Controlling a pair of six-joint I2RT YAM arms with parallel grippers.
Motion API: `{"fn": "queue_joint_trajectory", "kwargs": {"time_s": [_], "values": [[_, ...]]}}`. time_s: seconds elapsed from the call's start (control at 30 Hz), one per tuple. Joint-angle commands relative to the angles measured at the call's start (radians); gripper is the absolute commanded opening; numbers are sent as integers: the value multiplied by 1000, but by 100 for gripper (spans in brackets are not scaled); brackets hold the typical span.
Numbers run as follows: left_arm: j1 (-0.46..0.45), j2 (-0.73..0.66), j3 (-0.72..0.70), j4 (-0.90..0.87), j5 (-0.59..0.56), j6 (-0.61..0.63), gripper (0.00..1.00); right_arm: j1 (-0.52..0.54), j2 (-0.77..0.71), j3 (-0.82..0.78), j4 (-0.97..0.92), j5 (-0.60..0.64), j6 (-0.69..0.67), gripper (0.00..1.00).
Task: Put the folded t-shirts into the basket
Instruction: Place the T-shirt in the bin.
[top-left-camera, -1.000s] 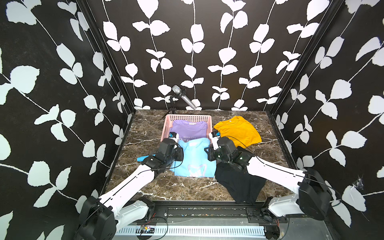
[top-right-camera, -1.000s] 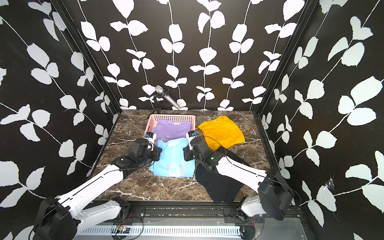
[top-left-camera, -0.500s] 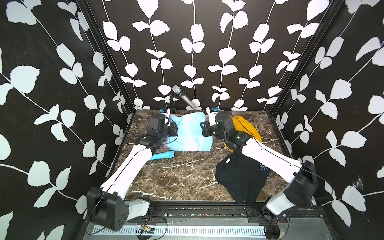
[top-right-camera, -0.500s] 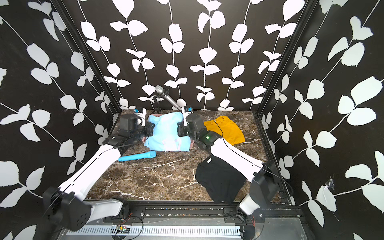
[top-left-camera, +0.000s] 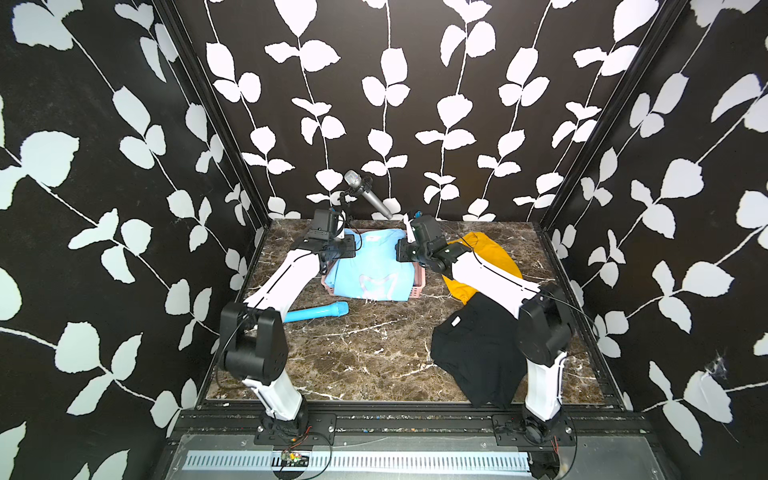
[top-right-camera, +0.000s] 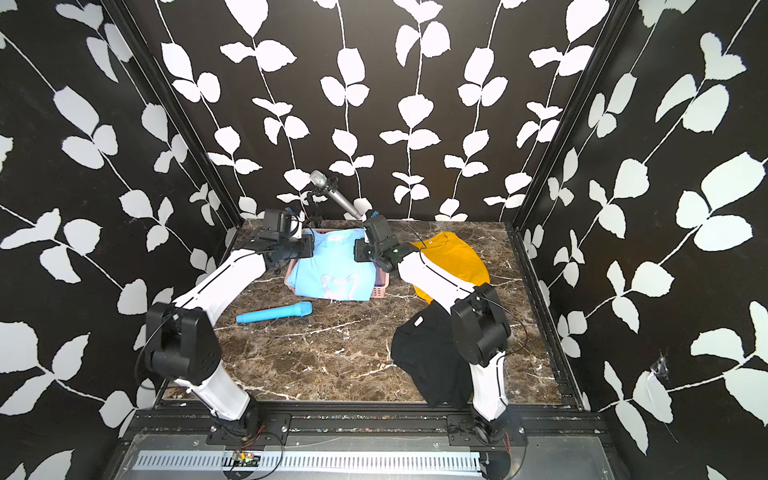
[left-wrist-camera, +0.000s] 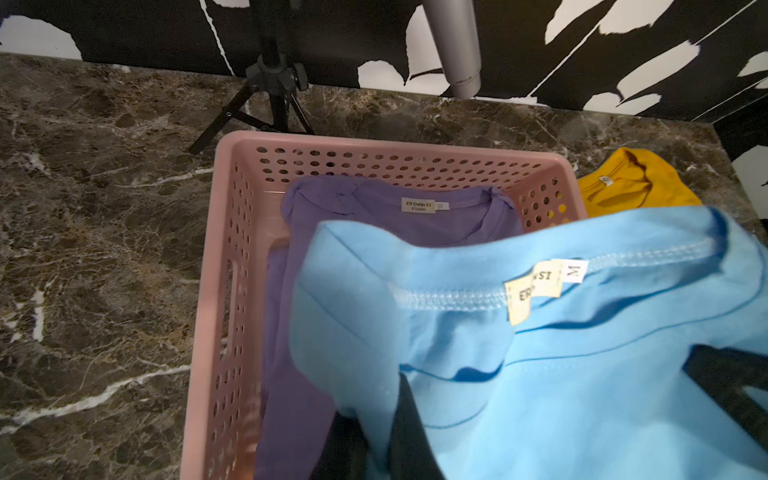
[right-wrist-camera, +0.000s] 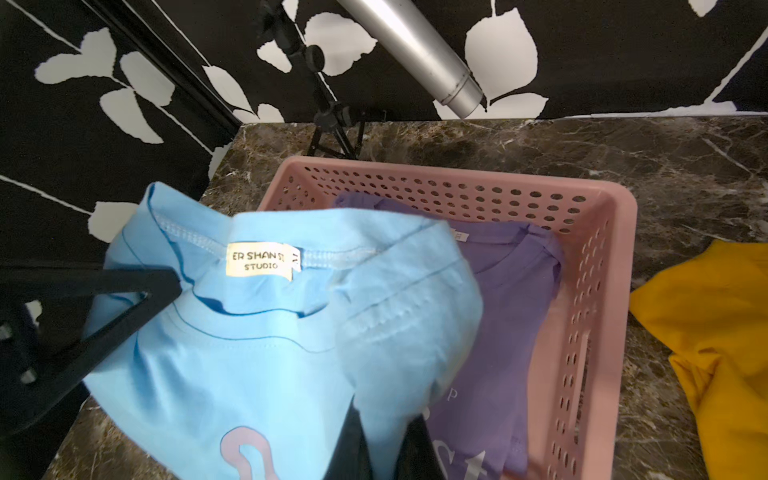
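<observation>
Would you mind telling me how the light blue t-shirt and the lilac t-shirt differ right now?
The light blue t-shirt is pinched near its collar by the left gripper and right gripper above the pink basket; the lilac t-shirt lies flat inside, ungripped. The light blue t-shirt's print is pale pink; the lilac t-shirt's lettering is white. Both carry ER SHAN SI STUDIO neck labels.

You get bright, even overhead light in both top views, with only soft shadows under the arms (top-left-camera: 286, 274) on the marble counter (top-left-camera: 365, 345). Corner posts (top-left-camera: 582, 137) look straight out to the edges. White leaf prints (top-left-camera: 386, 91) run very bright. Wrist views: the light blue t-shirt (left-wrist-camera: 582, 395) smears soft close to the lens, its label (right-wrist-camera: 255, 259) reads sharp, and the right gripper (right-wrist-camera: 384, 424) is a dark unfocused shape.
</observation>
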Motion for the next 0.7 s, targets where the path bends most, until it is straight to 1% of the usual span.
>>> {"fn": "queue_joint_trajectory", "kwargs": {"time_s": [0.0, 0.27, 0.4, 0.67], "values": [[9, 35, 64, -35, -9, 33, 0, -20, 56, 83, -23, -7, -15, 0], [16, 191, 181, -65, -10, 63, 0, -37, 186, 203, -93, 37, -85, 0], [21, 255, 222, -65, -7, 68, 0, -43, 238, 245, -84, 46, -125, 0], [30, 353, 277, -63, -1, 63, 0, -72, 346, 367, -123, 51, -137, 0]]}}
